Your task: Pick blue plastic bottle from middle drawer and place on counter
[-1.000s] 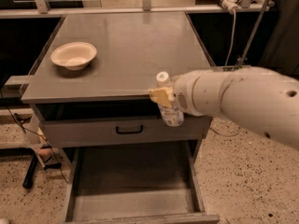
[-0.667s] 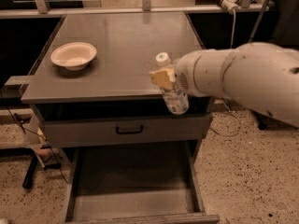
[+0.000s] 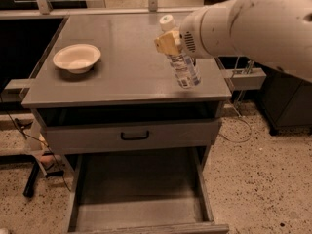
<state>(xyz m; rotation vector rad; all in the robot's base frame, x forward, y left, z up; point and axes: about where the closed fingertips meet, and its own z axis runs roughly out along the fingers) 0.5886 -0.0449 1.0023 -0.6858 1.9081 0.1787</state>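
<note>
Hanging tilted over the counter (image 3: 122, 72), the blue plastic bottle (image 3: 183, 68) sits clamped between the jaws.

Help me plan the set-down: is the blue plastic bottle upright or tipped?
Tipped. The blue plastic bottle leans, cap up-left, base lower-right, held near its neck by the gripper over the counter.

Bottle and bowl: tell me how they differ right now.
The bottle is slim, clear and labelled; the bowl is wide, cream and plain. The bottle is tilted in the pincer over the counter's right side; the bowl sits upright on its left side. The bottle is capped; the bowl is open. Both are over the counter.
</note>
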